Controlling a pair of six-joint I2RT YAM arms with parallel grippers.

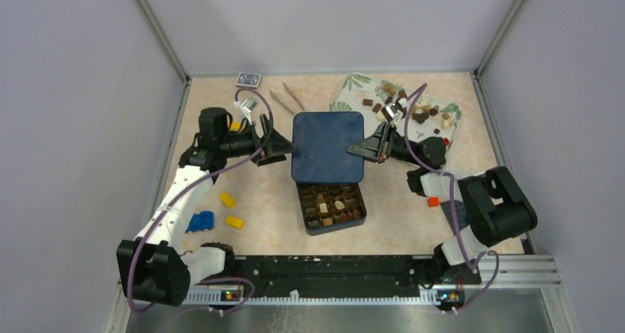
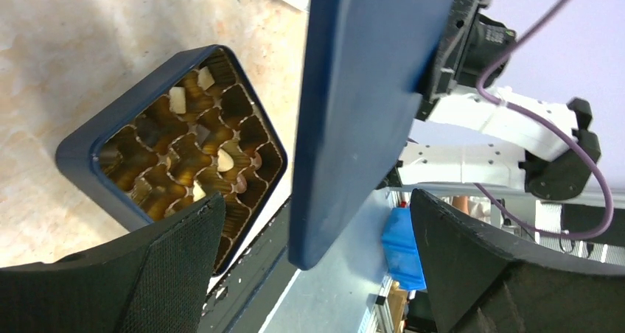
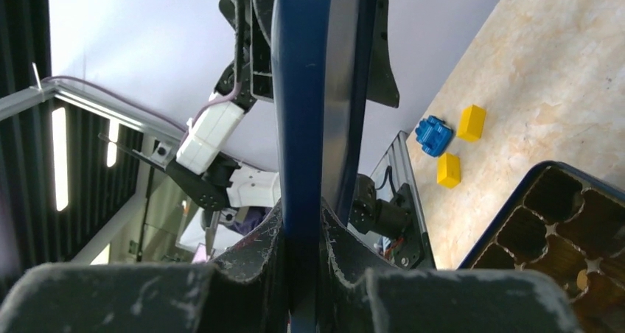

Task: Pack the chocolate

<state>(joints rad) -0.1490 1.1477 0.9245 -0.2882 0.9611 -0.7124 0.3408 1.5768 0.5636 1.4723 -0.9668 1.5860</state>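
A dark blue box (image 1: 332, 206) with a gold compartment liner sits at the table's near middle, holding brown and cream chocolates (image 1: 329, 204). Its dark blue lid (image 1: 328, 145) is held in the air behind the box. My right gripper (image 1: 366, 147) is shut on the lid's right rim (image 3: 302, 90). My left gripper (image 1: 284, 147) is open, its fingers (image 2: 177, 274) standing either side of the lid's left edge (image 2: 361, 127) without pressing it. The open box also shows in the left wrist view (image 2: 88, 145). More loose chocolates (image 1: 413, 110) lie on a leaf-patterned tray (image 1: 354, 86) at the back right.
Two yellow bricks (image 1: 227, 199) and a blue brick (image 1: 200, 221) lie at the left front. Tweezers (image 1: 287, 97) and a card pack (image 1: 248, 79) lie at the back. An orange piece (image 1: 433, 201) sits by the right arm. Walls close three sides.
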